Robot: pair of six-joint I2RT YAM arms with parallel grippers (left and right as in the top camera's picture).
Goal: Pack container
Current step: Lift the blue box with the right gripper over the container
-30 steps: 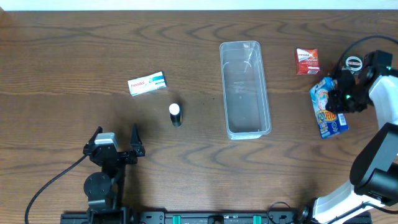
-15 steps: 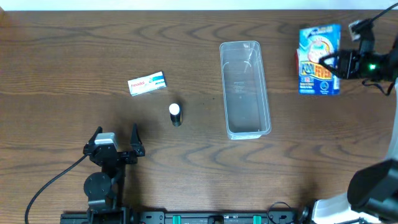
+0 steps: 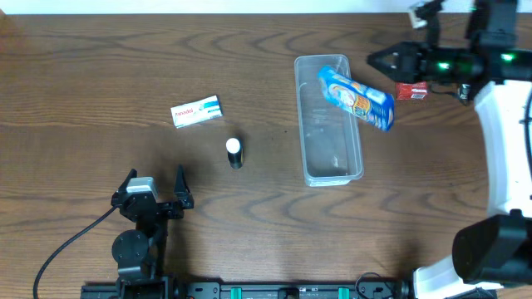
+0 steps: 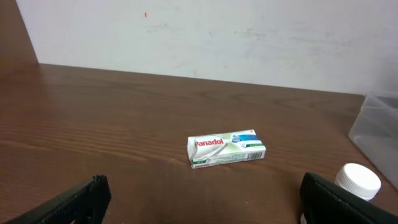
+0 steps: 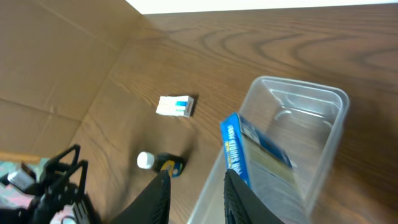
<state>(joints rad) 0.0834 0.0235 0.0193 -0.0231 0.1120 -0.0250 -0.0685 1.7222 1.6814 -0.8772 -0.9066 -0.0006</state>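
The container, a long clear plastic tub, stands right of the table's middle. A blue cardboard box lies tilted across its far right rim, partly inside. My right gripper hovers just beyond that box, fingers pointing left, open with nothing between them. In the right wrist view the blue box leans inside the container, past my right gripper. My left gripper rests open near the front left. In its own view the left gripper holds nothing.
A white Panadol box lies left of the container. A small dark bottle with a white cap lies between them. A small red box sits right of the container, under my right arm.
My right arm carried the blue box from the right side of the table up and left over the container. The jaws widened, and the box now lies on the container, free of them.
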